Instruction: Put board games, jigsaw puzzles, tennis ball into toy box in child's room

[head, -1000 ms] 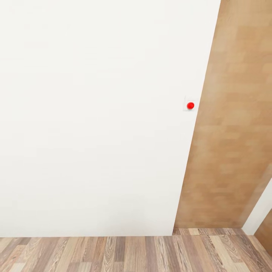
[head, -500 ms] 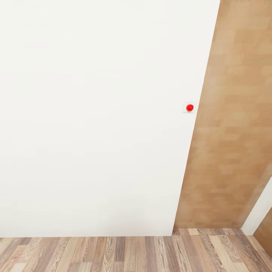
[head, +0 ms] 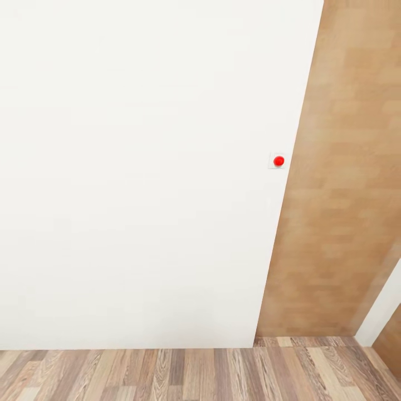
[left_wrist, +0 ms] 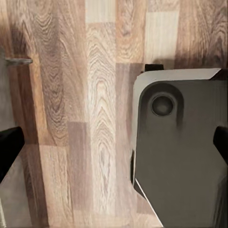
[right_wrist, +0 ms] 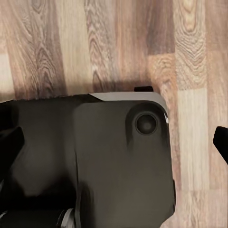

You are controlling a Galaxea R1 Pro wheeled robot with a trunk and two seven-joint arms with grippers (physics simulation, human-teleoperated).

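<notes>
Wall [head: 133,167], plain white, stands straight ahead of the robot. On it, near its edge, sits a small white plate with a red button [head: 279,161]. Just beyond that edge from the button runs a tan wood panel [head: 340,195], and past that panel a strip of white and more wood show in the corner. Below the button, at the wall's foot, lies the plank floor [head: 167,373], brown and grey in stripes.

The left gripper [left_wrist: 114,145] hangs over the floor, its two dark fingertips [left_wrist: 9,147] spread wide with nothing between them but boards and a corner of the robot's dark grey base [left_wrist: 180,152], which has a round recess in it. The right gripper [right_wrist: 114,142] is likewise spread wide and holds nothing, its fingers [right_wrist: 221,142] framing another corner of the base [right_wrist: 123,161] and the floor beside it.

No toy, toy box, table or bed is in sight from here.
</notes>
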